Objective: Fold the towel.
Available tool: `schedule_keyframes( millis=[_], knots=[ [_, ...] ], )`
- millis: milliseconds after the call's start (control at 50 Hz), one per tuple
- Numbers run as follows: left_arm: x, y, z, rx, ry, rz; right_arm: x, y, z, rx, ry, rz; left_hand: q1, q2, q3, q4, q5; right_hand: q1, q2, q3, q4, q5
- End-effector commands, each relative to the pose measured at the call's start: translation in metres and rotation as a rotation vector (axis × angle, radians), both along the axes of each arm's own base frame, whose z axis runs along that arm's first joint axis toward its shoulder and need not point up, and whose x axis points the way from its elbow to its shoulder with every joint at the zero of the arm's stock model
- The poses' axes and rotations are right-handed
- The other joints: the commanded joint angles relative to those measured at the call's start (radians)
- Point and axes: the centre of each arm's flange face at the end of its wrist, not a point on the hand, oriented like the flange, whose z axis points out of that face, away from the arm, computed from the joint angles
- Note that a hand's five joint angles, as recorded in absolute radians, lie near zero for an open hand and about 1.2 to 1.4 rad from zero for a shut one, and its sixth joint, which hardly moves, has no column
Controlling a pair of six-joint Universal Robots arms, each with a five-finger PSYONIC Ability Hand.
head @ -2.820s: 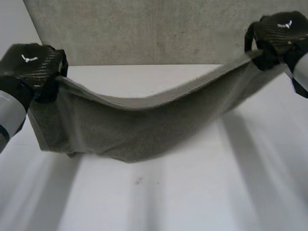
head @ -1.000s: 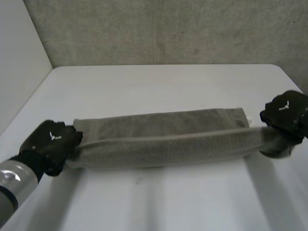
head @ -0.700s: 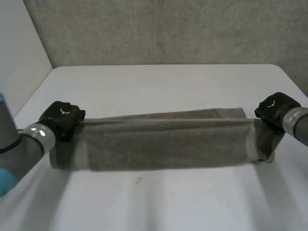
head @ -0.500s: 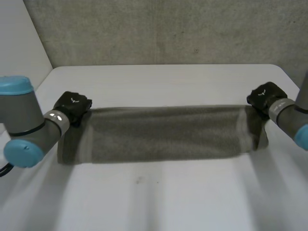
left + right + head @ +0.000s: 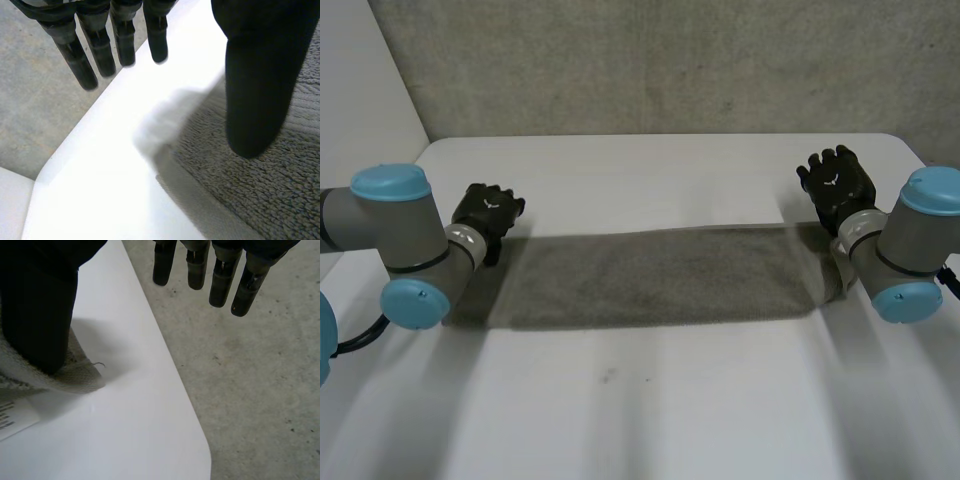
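Observation:
The grey-green towel lies flat on the white table as a long folded strip running left to right. My left hand hovers at the strip's left end, fingers straight and spread, holding nothing. In the left wrist view its thumb hangs over the towel and its fingers point past the table edge. My right hand is raised at the right end, also open. In the right wrist view the thumb sits just above the towel's corner, beside a white label.
Grey concrete floor lies beyond the table's far edge, and the rounded far right corner is close to my right hand. A pale wall stands at the left. Both grey forearms rest low over the towel's ends.
The towel was laid down folded on itself and stretched flat. Both hands have come down, let go of its ends, and opened.

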Motion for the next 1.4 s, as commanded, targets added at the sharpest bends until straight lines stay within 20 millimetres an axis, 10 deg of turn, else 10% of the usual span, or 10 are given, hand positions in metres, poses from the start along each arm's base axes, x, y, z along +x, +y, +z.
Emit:
schedule_keyframes(
  millis=[20, 300, 420, 540, 680, 960, 1280, 1400],
  knots=[
    [0.001, 0.002, 0.019, -0.028, 0.030, 0.044, -0.005, -0.001, 0.010, -0.026, -0.019, -0.009, -0.144, -0.144, -0.144, -0.142, -0.151, -0.071, -0.055, -0.050, -0.063, -0.079],
    [0.010, 0.032, 0.060, -0.041, 0.095, 0.061, -0.029, 0.004, 0.087, 0.008, -0.431, 0.040, -0.141, -0.141, -0.141, -0.139, -0.148, -0.071, -0.055, -0.050, -0.063, -0.079],
    [0.015, 0.056, 0.065, -0.021, 0.091, 0.054, -0.040, 0.010, 0.093, 0.138, -0.433, -0.004, -0.150, -0.150, -0.150, -0.148, -0.157, 0.680, 0.695, 0.700, 0.687, 0.671],
    [0.017, 0.068, 0.068, -0.010, 0.091, 0.054, -0.054, 0.012, 0.086, 0.200, -0.421, -0.073, -0.156, -0.155, -0.156, -0.153, -0.163, -0.071, -0.055, -0.050, -0.063, -0.079],
    [0.019, 0.075, 0.069, 0.015, 0.143, 0.071, -0.053, 0.038, 0.089, 0.243, -0.416, -0.081, -0.158, -0.158, -0.159, -0.156, -0.166, -0.071, -0.055, -0.050, -0.063, -0.079],
    [0.027, 0.106, 0.070, 0.095, 0.306, 0.114, -0.049, 0.108, 0.037, 0.433, -0.395, -0.066, -0.158, -0.158, -0.159, -0.156, -0.166, 0.007, 0.023, 0.027, 0.014, -0.001],
    [0.023, 0.117, 0.059, 0.060, 0.319, 0.090, -0.053, 0.091, -0.013, 0.385, -0.291, -0.066, -0.158, -0.158, -0.159, -0.156, -0.166, 0.362, 0.378, 0.383, 0.370, 0.354],
    [0.022, 0.118, 0.059, 0.062, 0.318, 0.087, -0.056, 0.081, -0.014, 0.335, -0.295, -0.083, -0.158, -0.158, -0.159, -0.156, -0.166, 1.149, 1.165, 1.169, 1.156, 1.141]
  ],
)
